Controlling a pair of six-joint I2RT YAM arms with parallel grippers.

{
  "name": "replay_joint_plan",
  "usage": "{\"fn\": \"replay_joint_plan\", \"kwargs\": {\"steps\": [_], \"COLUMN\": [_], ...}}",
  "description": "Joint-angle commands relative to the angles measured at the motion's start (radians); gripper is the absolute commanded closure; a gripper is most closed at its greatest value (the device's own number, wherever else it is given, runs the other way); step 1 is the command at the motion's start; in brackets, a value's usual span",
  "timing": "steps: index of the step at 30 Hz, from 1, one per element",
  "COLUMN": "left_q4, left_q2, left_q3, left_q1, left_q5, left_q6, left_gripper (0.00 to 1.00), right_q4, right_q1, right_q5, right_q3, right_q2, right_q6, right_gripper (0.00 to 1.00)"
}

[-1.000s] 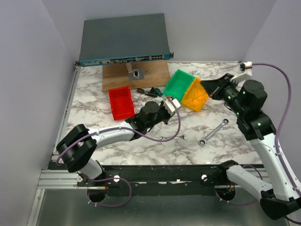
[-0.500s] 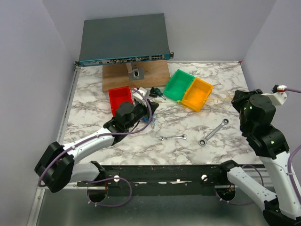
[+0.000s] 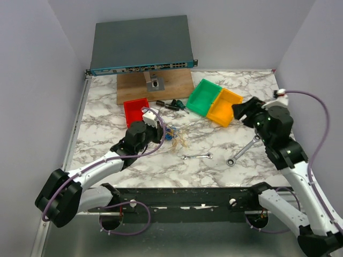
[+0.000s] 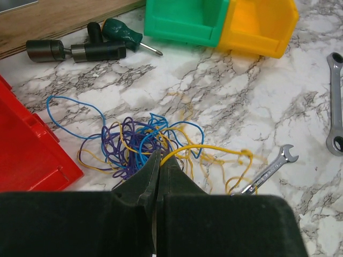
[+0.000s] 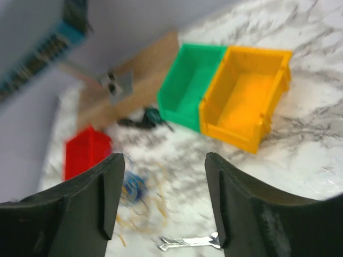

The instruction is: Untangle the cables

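My left gripper (image 4: pixel 159 160) is clenched on what looks like a yellow strand at the near edge of the cables (image 4: pixel 144 140). They sprawl crosswise ahead of it, beside the red bin (image 4: pixel 32 155). My right gripper (image 5: pixel 161 201) hangs spread wide and well off, and only the left wrist view shows the pinch.

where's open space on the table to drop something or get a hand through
Bare marble left of the red bin, out to the table edge, and along the near edge in front of the small wrench and ratchet wrench. Crowded mid-table: cables pinched in the left gripper, screwdriver, green bin, yellow bin.
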Motion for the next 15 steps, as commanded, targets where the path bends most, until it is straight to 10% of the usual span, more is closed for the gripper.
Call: {"fn": "replay_joint_plan", "kwargs": {"steps": [1,7,15], "left_q4": [-0.023,0.089,0.129], "left_q2": [-0.013,-0.043,-0.086], "left_q3": [0.007,-0.051,-0.089], "left_q1": [-0.003,-0.001,-0.002], "left_q5": [0.099,0.176,0.152], "left_q6": [0.05,0.08,0.08], "left_gripper": [1.0,1.0,1.0], "right_q4": [0.064,0.213,0.385], "right_q1": [-0.002,0.004,0.182], "right_q5": [-0.309,-0.561,-0.477], "right_q3": [-0.126,-0.282,-0.429], "right_q2": [0.045,0.158,0.265], "right_q6": [-0.032,-0.037,-0.023], "right_gripper": [0.24,0.18,0.24]}}
